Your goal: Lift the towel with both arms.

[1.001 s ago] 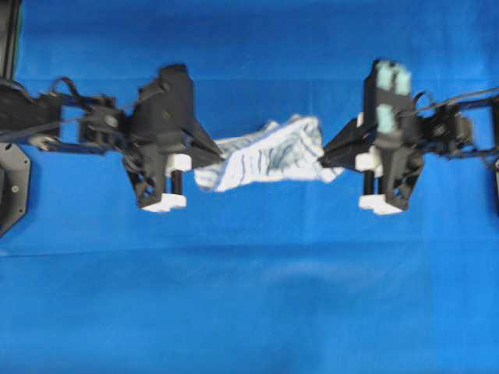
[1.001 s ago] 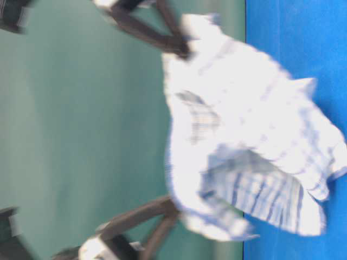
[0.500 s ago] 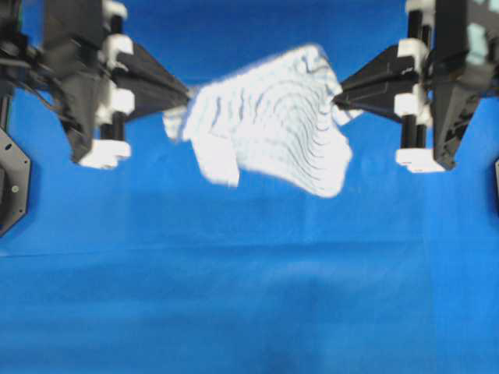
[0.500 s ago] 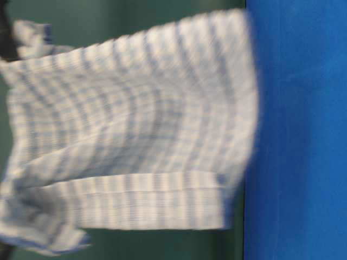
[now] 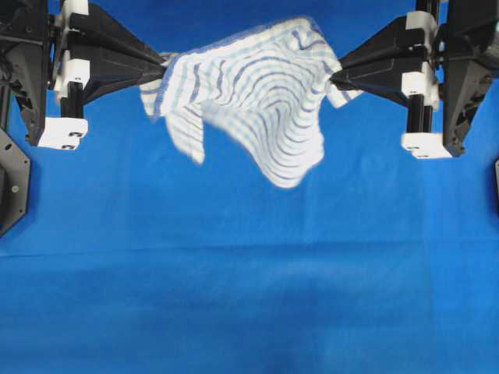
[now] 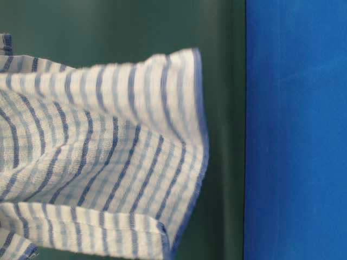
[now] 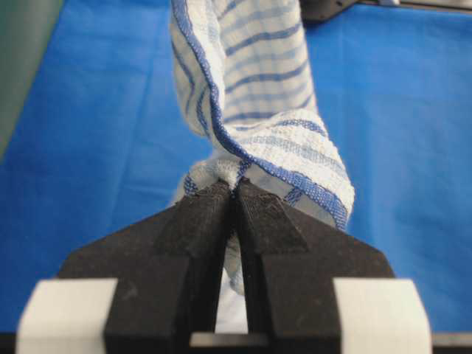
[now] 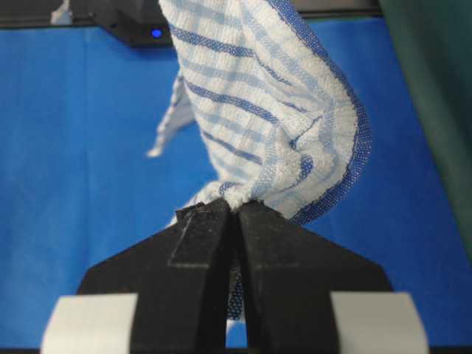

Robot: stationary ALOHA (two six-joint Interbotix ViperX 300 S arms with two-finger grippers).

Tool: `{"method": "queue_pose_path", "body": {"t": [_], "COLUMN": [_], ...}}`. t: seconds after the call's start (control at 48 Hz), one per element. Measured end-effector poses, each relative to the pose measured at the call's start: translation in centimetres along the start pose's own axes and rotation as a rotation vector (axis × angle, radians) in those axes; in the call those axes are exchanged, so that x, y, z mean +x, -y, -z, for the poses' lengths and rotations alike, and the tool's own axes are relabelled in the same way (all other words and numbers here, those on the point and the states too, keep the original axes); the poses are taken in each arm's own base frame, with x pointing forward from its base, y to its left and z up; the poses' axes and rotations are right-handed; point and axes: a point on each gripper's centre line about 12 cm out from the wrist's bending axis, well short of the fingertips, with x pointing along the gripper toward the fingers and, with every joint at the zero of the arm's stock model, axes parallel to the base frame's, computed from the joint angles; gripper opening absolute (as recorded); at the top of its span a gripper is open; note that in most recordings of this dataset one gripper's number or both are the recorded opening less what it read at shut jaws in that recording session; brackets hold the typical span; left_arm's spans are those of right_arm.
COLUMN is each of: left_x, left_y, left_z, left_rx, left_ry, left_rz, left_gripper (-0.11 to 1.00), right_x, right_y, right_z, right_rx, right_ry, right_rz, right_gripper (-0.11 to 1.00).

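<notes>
The towel (image 5: pixel 257 93), white with blue-grey stripes, hangs spread in the air between both arms, well above the blue tablecloth (image 5: pixel 249 296). My left gripper (image 5: pixel 162 68) is shut on its left corner, and my right gripper (image 5: pixel 334 76) is shut on its right corner. In the left wrist view the gripper (image 7: pixel 236 184) pinches a bunched edge of the towel (image 7: pixel 258 110). In the right wrist view the gripper (image 8: pixel 236 205) does the same with the towel (image 8: pixel 258 110). The table-level view shows the towel (image 6: pixel 97 157) hanging clear of the tablecloth (image 6: pixel 295 130).
A black mount plate (image 5: pixel 12 191) sits at the left edge of the overhead view and another black part (image 5: pixel 496 183) at the right edge. A dark green backdrop (image 6: pixel 222 54) stands behind the table.
Both grippers have risen and moved apart with the towel in them. The towel went from a bunched heap near the cloth to a stretched, spread sheet hanging high above it.
</notes>
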Motion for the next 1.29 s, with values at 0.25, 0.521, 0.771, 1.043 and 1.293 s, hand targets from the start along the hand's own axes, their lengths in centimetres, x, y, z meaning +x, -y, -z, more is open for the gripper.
{"method": "queue_pose_path", "body": {"t": [0.25, 0.521, 0.771, 1.043, 1.293], "left_x": [-0.2, -1.2, -0.6, 4.1, 8.4], "left_y": [0.0, 0.0, 0.1, 0.9, 1.0], "left_z": [-0.2, -0.8, 0.0, 6.4, 13.8], "left_rx": [0.007, 0.008, 0.007, 0.014, 0.021], "left_ry": [0.018, 0.055, 0.035, -0.057, -0.112], "left_rz": [0.001, 0.000, 0.002, 0.024, 0.020], "left_gripper": [0.44, 0.90, 0.91, 0.91, 0.91], "right_x": [0.0, 0.1, 0.2, 3.3, 7.9], "right_y": [0.0, 0.0, 0.0, -0.6, -1.8], "right_z": [0.0, 0.0, 0.2, 5.8, 12.7], "right_rx": [-0.029, -0.036, -0.026, 0.010, 0.055], "right_ry": [0.002, 0.000, -0.006, -0.095, -0.190], "right_rz": [0.000, 0.002, 0.001, -0.014, -0.046], "right_gripper": [0.24, 0.63, 0.65, 0.65, 0.65]}}
